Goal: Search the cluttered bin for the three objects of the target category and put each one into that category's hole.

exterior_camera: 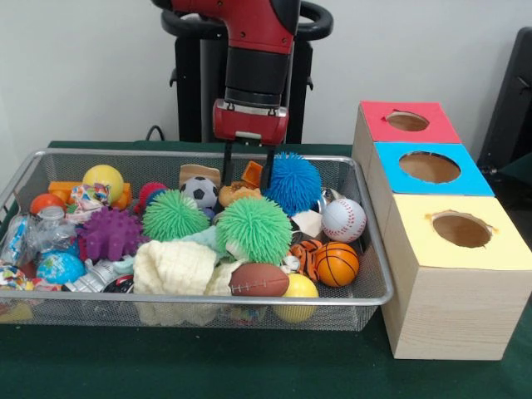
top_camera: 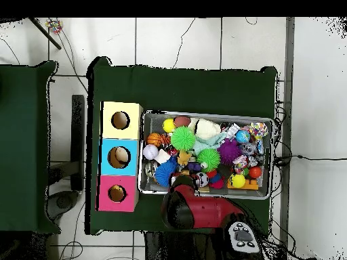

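Note:
The wire mesh bin (exterior_camera: 199,297) is full of toys. My gripper (exterior_camera: 248,179) hangs from the red arm over the bin's far side, open. Its fingers (exterior_camera: 226,166) straddle a tan-brown plush (exterior_camera: 238,194), with the tips at the plush's top. An orange piece (exterior_camera: 252,173) shows between the fingers. An orange tiger-striped plush (exterior_camera: 304,252) lies beside the basketball (exterior_camera: 336,264) near the bin's right end. The red-surround hole (exterior_camera: 407,121) tops the farthest wooden box. In the overhead view the arm (top_camera: 196,211) covers the gripper, and the red hole (top_camera: 117,193) lies left of the bin (top_camera: 203,115).
A blue pom ball (exterior_camera: 293,183) sits right of the gripper, and a soccer ball (exterior_camera: 199,192) left of it. Two green pom balls (exterior_camera: 253,226) lie in front. A baseball (exterior_camera: 343,219), a football (exterior_camera: 259,279) and a cream cloth (exterior_camera: 176,266) also crowd the bin. Blue-surround (exterior_camera: 430,167) and yellow-surround (exterior_camera: 461,229) holes adjoin.

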`<state>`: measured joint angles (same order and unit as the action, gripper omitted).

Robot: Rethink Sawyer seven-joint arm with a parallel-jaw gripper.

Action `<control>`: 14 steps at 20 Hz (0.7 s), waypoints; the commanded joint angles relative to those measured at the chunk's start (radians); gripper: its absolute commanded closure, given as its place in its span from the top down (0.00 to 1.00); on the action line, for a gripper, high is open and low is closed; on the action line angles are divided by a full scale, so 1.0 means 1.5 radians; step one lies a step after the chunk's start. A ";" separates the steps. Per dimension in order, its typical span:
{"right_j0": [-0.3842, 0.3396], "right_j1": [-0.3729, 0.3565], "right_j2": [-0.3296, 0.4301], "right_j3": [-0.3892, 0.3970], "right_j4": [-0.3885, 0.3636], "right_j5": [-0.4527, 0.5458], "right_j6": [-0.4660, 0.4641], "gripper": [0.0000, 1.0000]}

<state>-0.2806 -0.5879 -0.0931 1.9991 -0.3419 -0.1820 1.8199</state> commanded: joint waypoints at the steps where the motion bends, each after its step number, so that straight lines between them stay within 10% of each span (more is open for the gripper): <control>1: -0.016 0.040 0.048 -0.090 0.011 -0.043 0.090 1.00; 14: -0.026 0.050 0.064 -0.106 0.004 0.012 0.072 1.00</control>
<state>-0.2890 -0.5394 -0.0909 1.9590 -0.3419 -0.1836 1.8199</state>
